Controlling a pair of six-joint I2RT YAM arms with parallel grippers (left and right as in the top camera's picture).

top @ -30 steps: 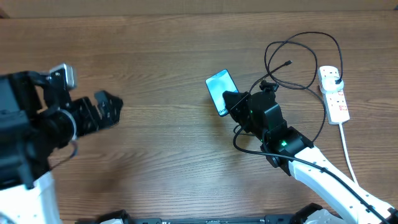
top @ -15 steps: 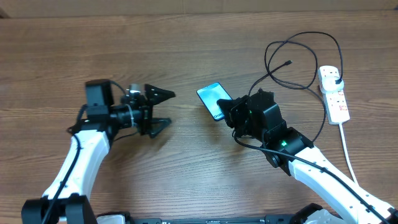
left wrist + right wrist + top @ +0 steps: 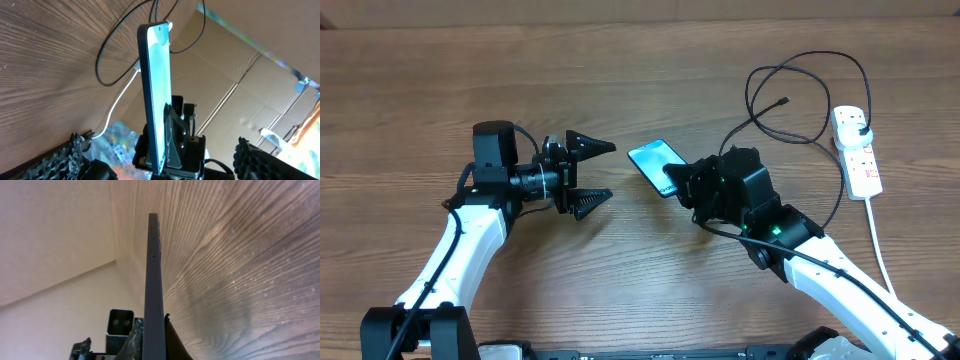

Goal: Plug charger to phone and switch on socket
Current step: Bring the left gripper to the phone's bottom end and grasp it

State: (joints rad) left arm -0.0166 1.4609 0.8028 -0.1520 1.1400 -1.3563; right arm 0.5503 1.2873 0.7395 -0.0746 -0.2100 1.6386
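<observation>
Right gripper (image 3: 680, 181) clamped on phone (image 3: 653, 160). Left gripper (image 3: 610, 171) wide open, just left of phone. Charger (image 3: 800, 95) coiled far right by socket (image 3: 857, 152).

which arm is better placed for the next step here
left: the left gripper is open and faces the free end of the phone, which the right gripper holds out toward it. a handover would likely free the right arm, nearer the charger tip.

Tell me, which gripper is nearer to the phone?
Right. The right gripper is clamped on the phone at one end; the left gripper, open, points at it across a gap.
</observation>
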